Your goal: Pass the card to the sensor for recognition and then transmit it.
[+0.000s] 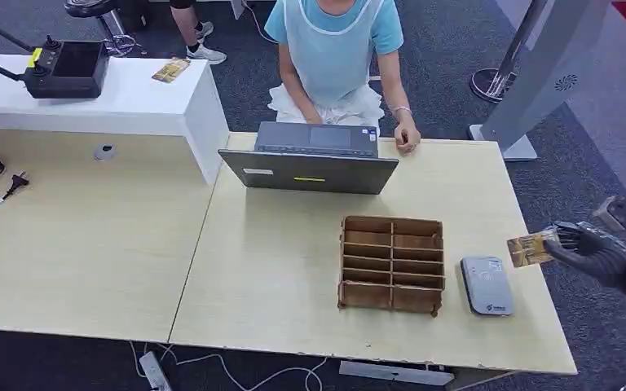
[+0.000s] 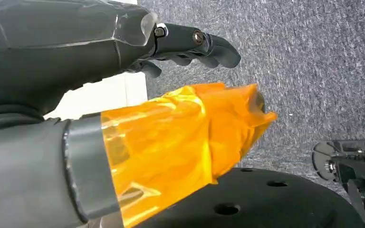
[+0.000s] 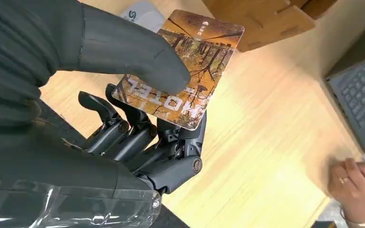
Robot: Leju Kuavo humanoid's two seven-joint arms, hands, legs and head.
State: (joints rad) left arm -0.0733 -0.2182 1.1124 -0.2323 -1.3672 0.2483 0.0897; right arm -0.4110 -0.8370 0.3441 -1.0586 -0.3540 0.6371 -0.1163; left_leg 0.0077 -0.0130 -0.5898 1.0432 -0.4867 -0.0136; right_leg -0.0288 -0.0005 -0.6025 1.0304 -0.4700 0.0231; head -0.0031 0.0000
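Your right hand holds the card pinched between the thumb and the dark fingers, out past the right edge of the worktop and just beside the grey card reader, which lies flat next to the wooden slotted box. The pinch takes only one end of the card, and most of it sticks out free; that is your main risk, because any knock against the worktop edge or the reader on the way in could twist the card out of the pinch and drop it to the carpet. Watch also the tilt: the card looks angled, not flat, so if you bring it down that way it may pass over the reader without lying close to its face, and recognition may fail. The box stands just beside the reader, so a wide sweep could clip its wall. A person sits across behind the laptop, with a hand on the worktop; a handover there needs a long reach over the box. Your left hand hangs over the floor, its fingers curled in loosely around nothing.
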